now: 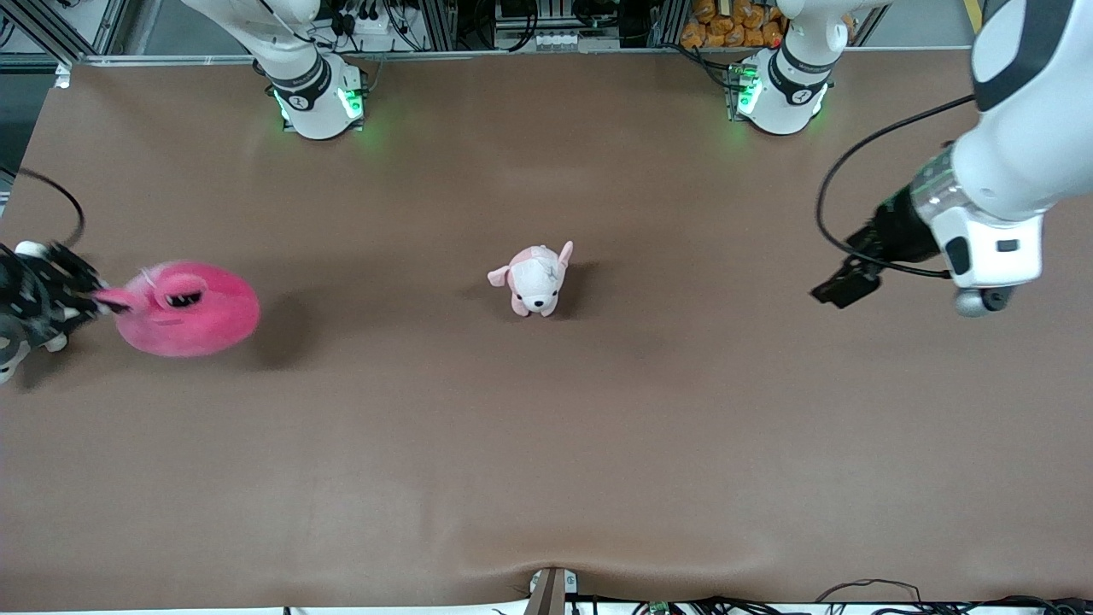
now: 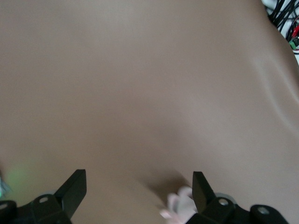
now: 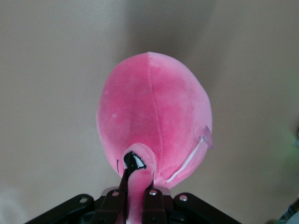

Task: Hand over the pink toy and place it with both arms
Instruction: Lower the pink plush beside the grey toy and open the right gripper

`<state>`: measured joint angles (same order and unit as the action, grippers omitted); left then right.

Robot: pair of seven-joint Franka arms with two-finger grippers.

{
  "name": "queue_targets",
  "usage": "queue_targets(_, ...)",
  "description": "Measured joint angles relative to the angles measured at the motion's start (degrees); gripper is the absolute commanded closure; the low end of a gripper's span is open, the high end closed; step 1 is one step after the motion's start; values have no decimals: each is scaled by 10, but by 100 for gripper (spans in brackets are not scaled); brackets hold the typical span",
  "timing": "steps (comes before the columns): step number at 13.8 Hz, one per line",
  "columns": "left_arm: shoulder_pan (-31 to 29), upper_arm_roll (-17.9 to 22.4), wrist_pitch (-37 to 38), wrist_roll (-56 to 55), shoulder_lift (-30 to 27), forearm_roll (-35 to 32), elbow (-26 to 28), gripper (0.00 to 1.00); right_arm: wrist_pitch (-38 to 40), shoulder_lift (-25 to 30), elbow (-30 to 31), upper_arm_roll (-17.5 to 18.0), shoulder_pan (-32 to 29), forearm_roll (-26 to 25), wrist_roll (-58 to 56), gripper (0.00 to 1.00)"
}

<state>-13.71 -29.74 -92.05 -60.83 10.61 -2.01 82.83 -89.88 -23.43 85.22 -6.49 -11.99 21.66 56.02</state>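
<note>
The pink toy [image 1: 189, 310] is held by the right gripper [image 1: 96, 299] at the right arm's end of the worktop [image 1: 546, 444], close to that edge. In the right wrist view the fingers [image 3: 150, 198] are seen pinched together on a small protruding part of the plush beside one of its black eyes, so that the round body hangs out from them; the toy is carried well clear of the surface, and its shadow lies on the worktop apart from it.

The left gripper [image 1: 841, 286] is held over the left arm's end of the worktop, well apart from the toy. Its fingers [image 2: 74, 189] are spread wide with nothing between them.

A small pale pink-and-white puppy plush [image 1: 536, 279] stands near the middle of the worktop, between the two grippers, and is not part of the exchange.

The step in hand is judged to be the putting down of the toy at the right arm's end of the worktop. For the next move the right gripper would have to be opened to let the toy go on the worktop at that same end, the left gripper staying away.
</note>
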Motion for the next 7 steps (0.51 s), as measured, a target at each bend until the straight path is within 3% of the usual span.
queue_targets(2,0,0,8,108,-3,-32,0,0,-34,-47,27,1,-8,7,-74,100)
queue_targets(3,-2,2,19,168,-5,-42,0,0,-52,-64,42,1,-18,10,-108,81)
queue_targets(4,-6,5,26,227,-7,-48,0,0,-62,-78,53,1,-31,14,-137,32)
queue_targets(5,-9,11,27,277,-10,-54,0,0,-62,-87,57,1,-45,22,-162,0)
queue_targets(7,15,55,32,359,-28,-61,0,0,-58,-88,56,1,-62,29,-194,0)
